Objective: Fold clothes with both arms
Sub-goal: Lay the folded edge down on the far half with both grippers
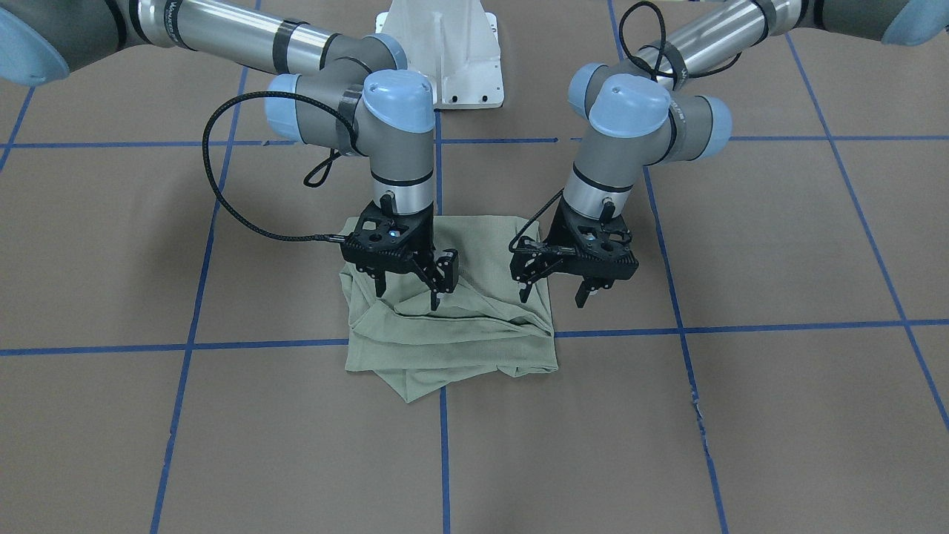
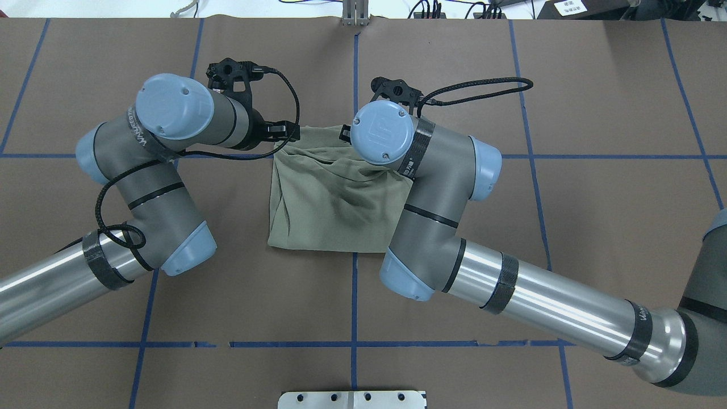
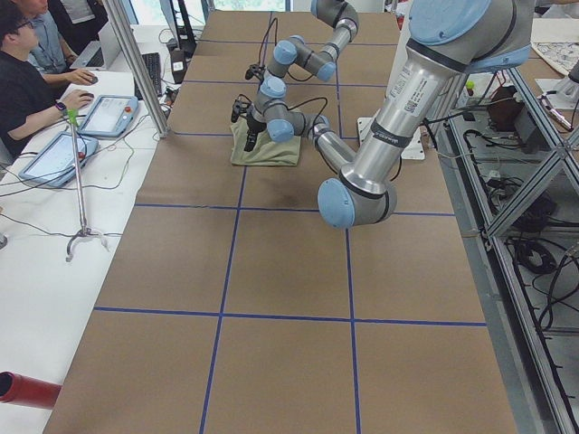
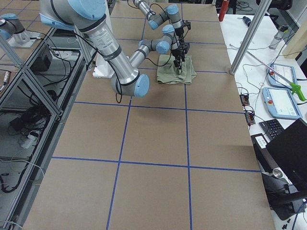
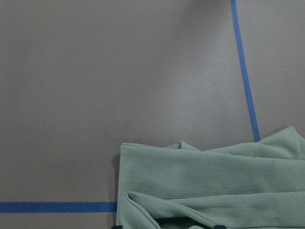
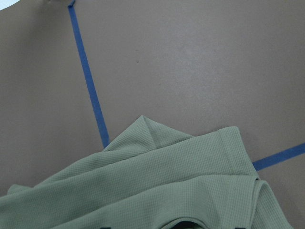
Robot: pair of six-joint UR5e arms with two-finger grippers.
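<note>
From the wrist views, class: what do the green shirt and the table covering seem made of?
Shirt: soft matte knit, perhaps cotton; fine ribbed grid texture and limp folds show. Table covering: probably matte brown paper; flat, dull, faintly grainy, no shine.

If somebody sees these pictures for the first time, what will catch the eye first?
First comes the sage-green shirt, folded into a rumpled, rough square at the middle of the brown table with its blue tape grid. One corner pokes out on the side away from the robot. Right above it hang the right gripper and the left gripper, both open, the left one at the shirt's edge.
</note>
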